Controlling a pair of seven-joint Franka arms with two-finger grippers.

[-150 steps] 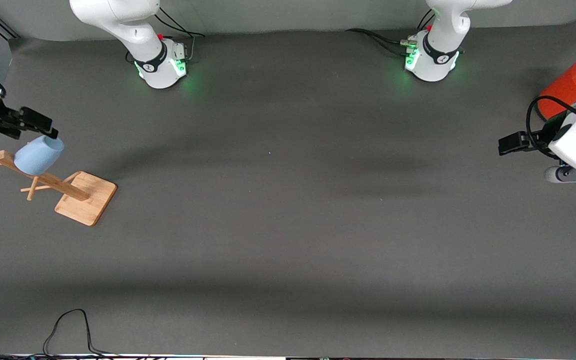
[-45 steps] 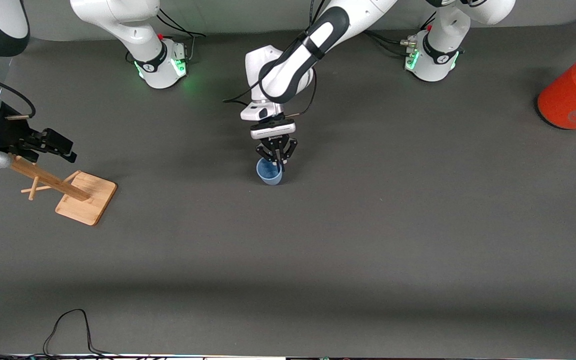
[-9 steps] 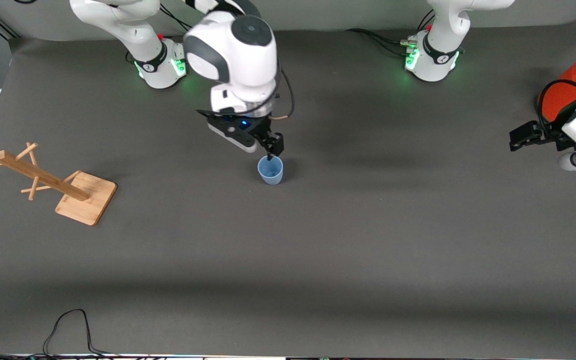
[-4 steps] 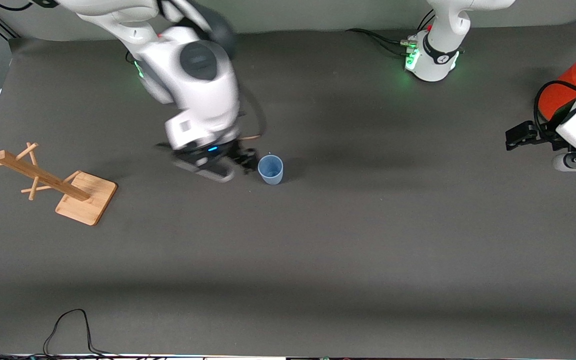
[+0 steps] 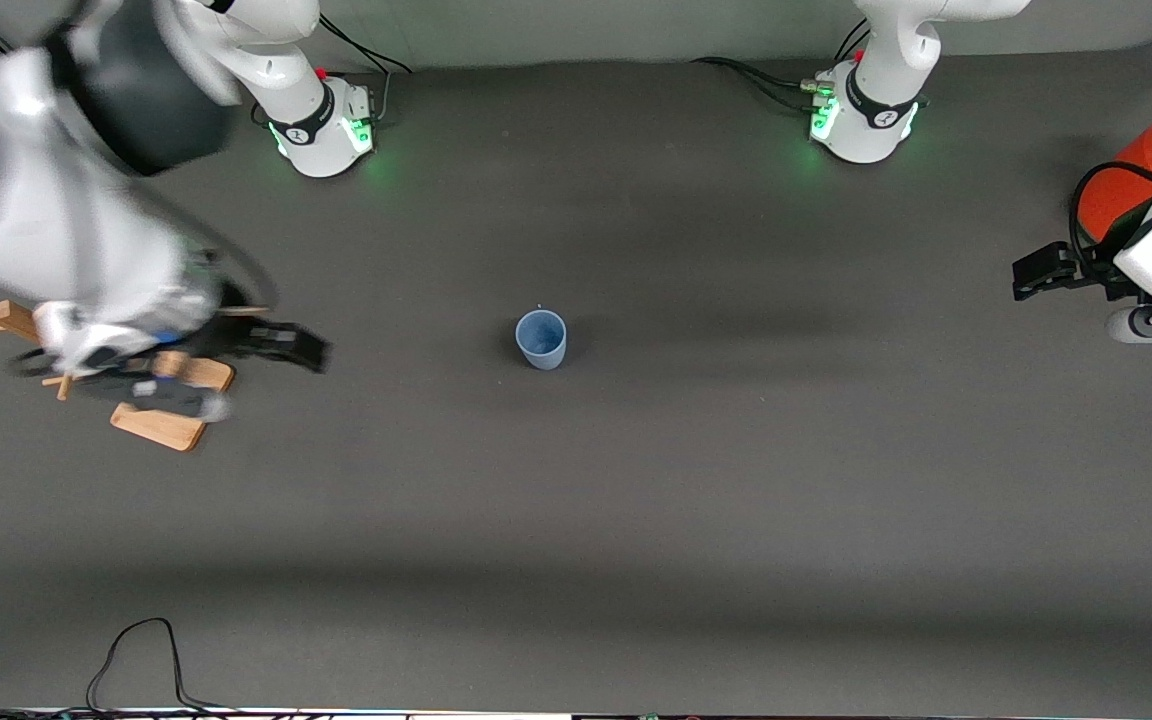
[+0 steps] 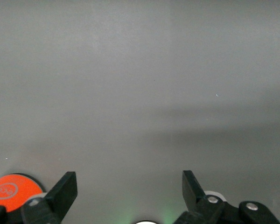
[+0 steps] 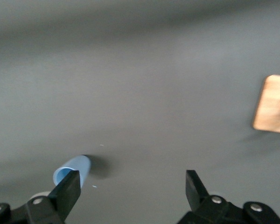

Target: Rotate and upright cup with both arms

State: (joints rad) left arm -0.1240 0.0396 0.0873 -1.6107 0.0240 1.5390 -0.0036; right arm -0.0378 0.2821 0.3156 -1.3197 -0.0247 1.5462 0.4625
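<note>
The table (image 5: 636,500) is a broad flat surface under a dark grey matte cover. The right arm (image 5: 56,200) shows blurred at its own end of the table, and the right gripper (image 5: 276,345) hangs with jaws spread wide and empty over the wooden rack (image 5: 161,425), a square pale-wood base with a slanted post and pegs. The left arm waits at the other end, the left gripper (image 5: 1031,275) also wide and empty, beside the orange can (image 5: 1111,195), a fat cylinder with a grey top. The cup (image 5: 541,339) stands upright, mouth up, alone near the middle of the table. It looks light, stiff and smooth, probably plastic, so it may slip or tip; pinching the wall at the rim seems safest.
</note>
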